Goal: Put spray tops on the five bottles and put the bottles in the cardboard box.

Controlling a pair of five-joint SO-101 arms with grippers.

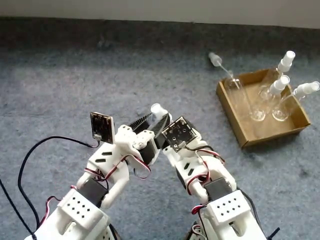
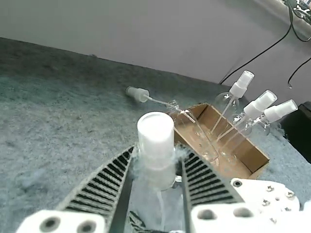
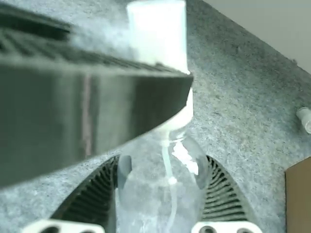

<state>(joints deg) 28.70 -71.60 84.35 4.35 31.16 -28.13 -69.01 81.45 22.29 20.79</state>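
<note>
- The grey felt worktop [image 1: 60,75] carries everything. Both arms meet over its middle, and the box sits near its right edge.
- The cardboard box [image 1: 272,136] holds four bottles, so you are on the last one.
- Your right gripper [image 3: 163,167] has its fingers clamped on the round body of the fifth bottle [image 3: 163,201], held at mid-worktop.
- Your left gripper [image 2: 158,154] has its fingers pinched on the held spray top [image 2: 155,141], whose dip tube runs down into that bottle.
- Three capped bottles [image 1: 274,89] lean in the box, with their tops poking over its far right rim.
- The fourth bottle [image 1: 239,92] lies along the box's left wall. Its loose spray top [image 1: 215,59] rests on the worktop beyond the box's far left corner, with only the tube reaching the neck.
- The step in hand looks like seating the top on the fifth bottle. I cannot tell whether the collar is fully down.
- Next, keep the top and neck in line and press them together. Then release with the left gripper and carry the bottle to the box with the right.
- The fourth bottle's top probably needs pushing home too.
</note>
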